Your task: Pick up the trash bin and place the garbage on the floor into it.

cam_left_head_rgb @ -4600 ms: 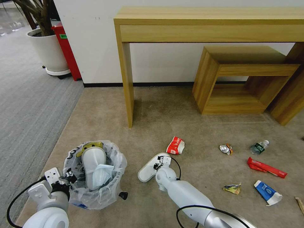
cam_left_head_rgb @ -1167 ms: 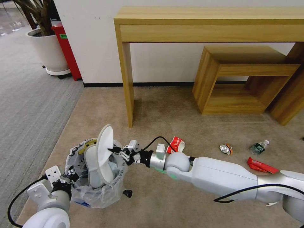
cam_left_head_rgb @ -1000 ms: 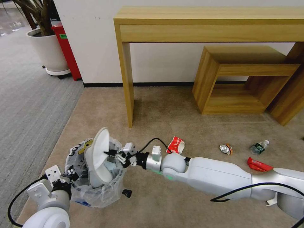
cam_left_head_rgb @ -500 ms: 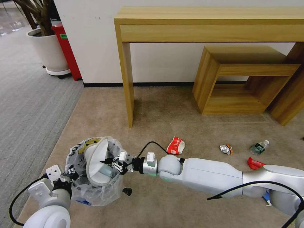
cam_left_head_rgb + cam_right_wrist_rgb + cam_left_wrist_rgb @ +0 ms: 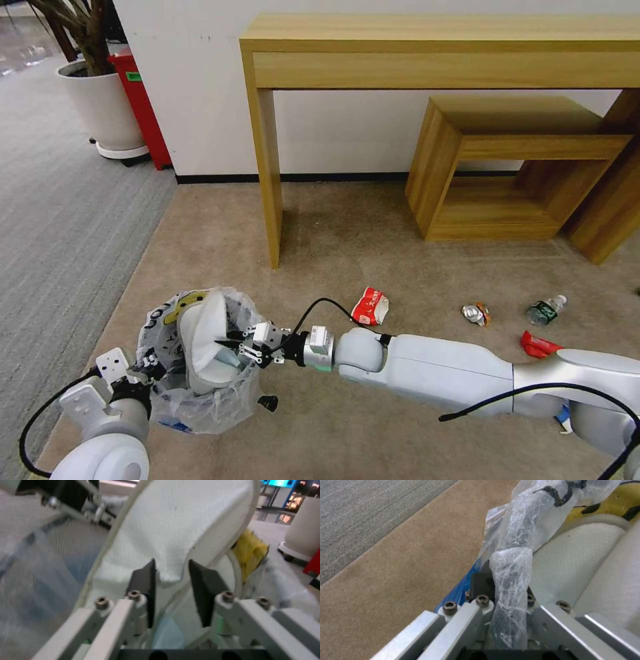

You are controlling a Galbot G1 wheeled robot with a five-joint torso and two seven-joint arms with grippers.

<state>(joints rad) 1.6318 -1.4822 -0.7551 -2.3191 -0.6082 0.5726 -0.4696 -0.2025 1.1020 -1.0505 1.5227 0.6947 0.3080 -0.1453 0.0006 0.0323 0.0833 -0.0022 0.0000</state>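
Holding trash bin [image 5: 200, 373] by bag rim, left gripper [image 5: 143, 369] jaws clenched, keeping it steady. Right gripper [image 5: 235, 341] jaws releasing white slipper [image 5: 203, 333] inside bin.

White, rounded right arm [image 5: 453, 377] with a silver wrist band, a green light strip and black looping cables; aluminium gripper brackets carry hex screws.
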